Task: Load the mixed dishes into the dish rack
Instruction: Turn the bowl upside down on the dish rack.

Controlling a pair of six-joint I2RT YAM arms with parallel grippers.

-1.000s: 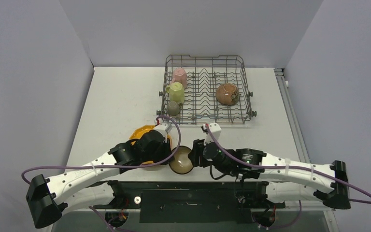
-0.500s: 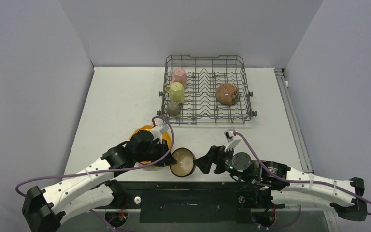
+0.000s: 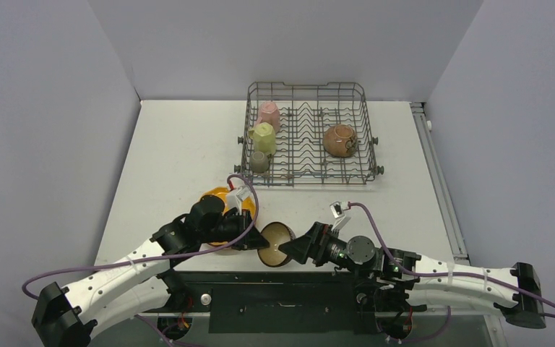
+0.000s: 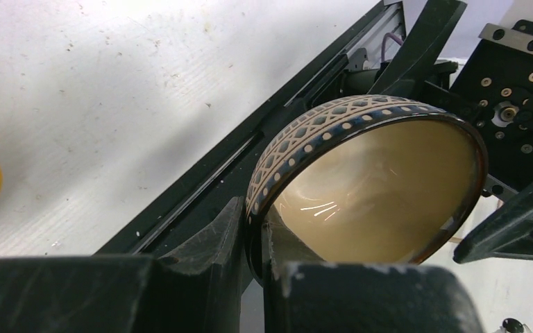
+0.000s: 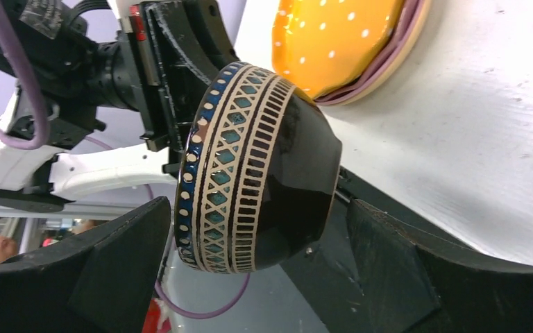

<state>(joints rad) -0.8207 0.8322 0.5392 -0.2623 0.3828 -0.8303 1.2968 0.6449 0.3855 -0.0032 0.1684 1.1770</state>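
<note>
A brown bowl (image 3: 275, 244) with a tan inside and a patterned band hangs on its side over the table's front edge. My left gripper (image 4: 253, 223) is shut on its rim (image 4: 264, 180), one finger inside and one outside. My right gripper (image 5: 257, 267) stands open, its fingers (image 5: 121, 257) on either side of the bowl (image 5: 257, 173) without touching it. The orange dotted plate (image 3: 213, 196) lies on the pink plate (image 5: 395, 66), partly under my left arm. The dish rack (image 3: 365, 123) holds a pink mug (image 3: 268, 114), a pale yellow mug (image 3: 263, 135), a grey-olive cup (image 3: 259, 162) and a second brown bowl (image 3: 340, 140).
The white table (image 3: 181, 152) has a black rail (image 4: 201, 173) along its front edge, right under the held bowl. Grey walls close in the left, back and right. Purple cables loop off both wrists.
My right gripper has let go of the bowl, opened wide and drawn back, then come in around it from the right. The left gripper keeps the bowl, now tipped further onto its side.
</note>
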